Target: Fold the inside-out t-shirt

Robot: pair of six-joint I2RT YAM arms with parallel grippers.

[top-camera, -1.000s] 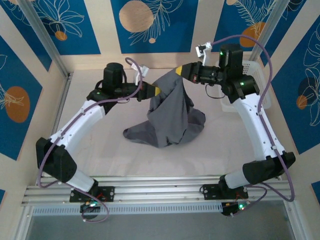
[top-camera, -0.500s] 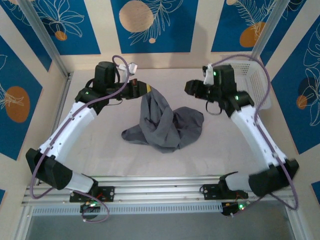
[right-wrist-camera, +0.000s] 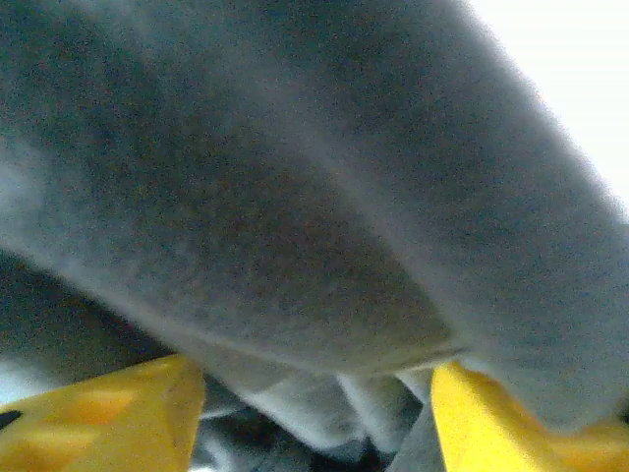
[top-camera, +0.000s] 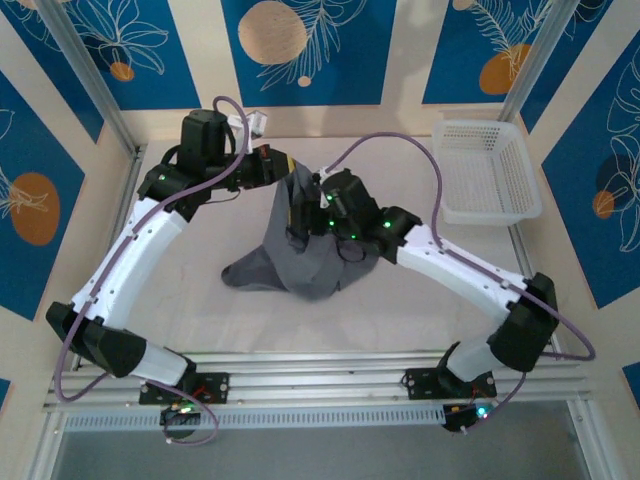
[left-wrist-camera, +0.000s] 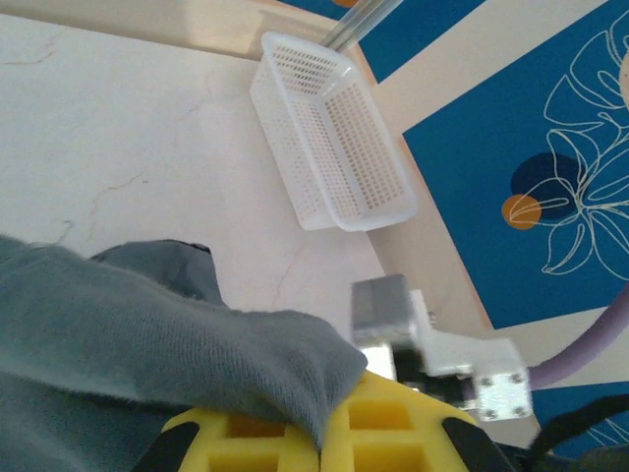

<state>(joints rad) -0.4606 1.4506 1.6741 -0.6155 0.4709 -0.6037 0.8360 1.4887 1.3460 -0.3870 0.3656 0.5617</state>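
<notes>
- Top external view: the t-shirt (top-camera: 312, 258) sits near the middle of the table (top-camera: 330, 325), gathered into a tall, crumpled heap. Its upper part is lifted towards the far left, while the lower folds spread over the tabletop, with one flap trailing out to the left.
- The left gripper (top-camera: 283, 172) meets the top edge of the cloth and holds that end above the table.
- Left wrist view: the left gripper (left-wrist-camera: 329, 433) has its yellow fingers (left-wrist-camera: 246, 438) clenched together, with a fold of the grey t-shirt (left-wrist-camera: 147, 324) pinched between them. The cloth hangs away to the left.
- The right gripper (top-camera: 300, 215) is pushed into the side of the heap, just below the left one, with fabric draped around it.
- Right wrist view: the right gripper (right-wrist-camera: 314, 423) has its yellow fingers (right-wrist-camera: 108, 413) spread well apart. Folds of the t-shirt (right-wrist-camera: 295, 197) hang over and between them, not squeezed.
- A white mesh basket (top-camera: 480, 215) stands at the far right corner of the table, well apart from the shirt. In the left wrist view, the basket (left-wrist-camera: 334, 138) lies on the pale table (left-wrist-camera: 118, 118).
</notes>
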